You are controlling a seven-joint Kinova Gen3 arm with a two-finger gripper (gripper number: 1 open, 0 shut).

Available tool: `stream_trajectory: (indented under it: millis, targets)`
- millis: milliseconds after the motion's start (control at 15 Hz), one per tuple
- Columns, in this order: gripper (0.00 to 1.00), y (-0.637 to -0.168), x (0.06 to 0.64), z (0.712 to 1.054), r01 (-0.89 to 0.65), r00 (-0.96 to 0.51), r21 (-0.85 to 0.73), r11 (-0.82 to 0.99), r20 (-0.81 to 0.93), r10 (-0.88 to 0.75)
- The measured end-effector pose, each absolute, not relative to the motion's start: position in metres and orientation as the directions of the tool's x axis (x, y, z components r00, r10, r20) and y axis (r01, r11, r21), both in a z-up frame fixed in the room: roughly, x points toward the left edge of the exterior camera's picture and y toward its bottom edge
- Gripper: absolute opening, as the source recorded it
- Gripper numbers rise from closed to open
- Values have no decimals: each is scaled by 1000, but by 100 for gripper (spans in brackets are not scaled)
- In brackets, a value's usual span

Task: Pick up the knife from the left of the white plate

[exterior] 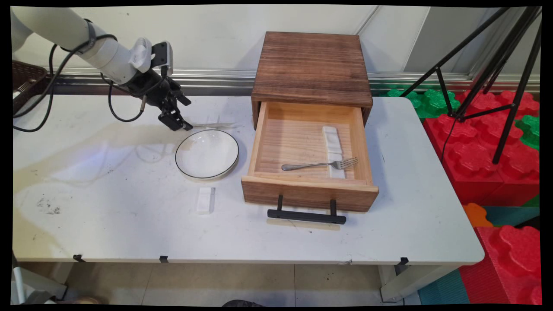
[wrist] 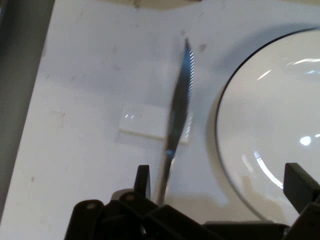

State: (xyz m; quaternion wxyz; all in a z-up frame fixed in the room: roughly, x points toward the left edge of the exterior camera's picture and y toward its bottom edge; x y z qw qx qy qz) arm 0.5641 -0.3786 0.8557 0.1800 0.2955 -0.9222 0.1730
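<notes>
the gripper (exterior: 176,122) is hovering in the upper left of the frame with its fingers spread wide, gripping nothing. the knife (wrist: 181,95) is lying between them, close by one finger, its blade resting on a small white block (wrist: 142,122) just beside the black-rimmed plate (exterior: 207,153). no readable lettering is showing on any of them.

Colours on the table

White plate (exterior: 207,153) with black rim; brown wooden drawer (exterior: 309,157), black handle (exterior: 306,215); silver fork (exterior: 320,164) and knife (wrist: 180,107); white rests (exterior: 205,200).
</notes>
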Motion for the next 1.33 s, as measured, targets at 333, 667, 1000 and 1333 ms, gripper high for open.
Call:
stream_trajectory:
  millis: [333,667,1000,1333]
  targets:
    - [100,-385,579,843,-630,-754,-233,741,412,-512]
    - [100,-391,590,830,-636,-754,-243,733,396,-523]
    - [100,-397,600,815,-622,-768,-244,744,375,-520]
    - [100,-403,604,800,-594,-786,-236,769,375,-492]
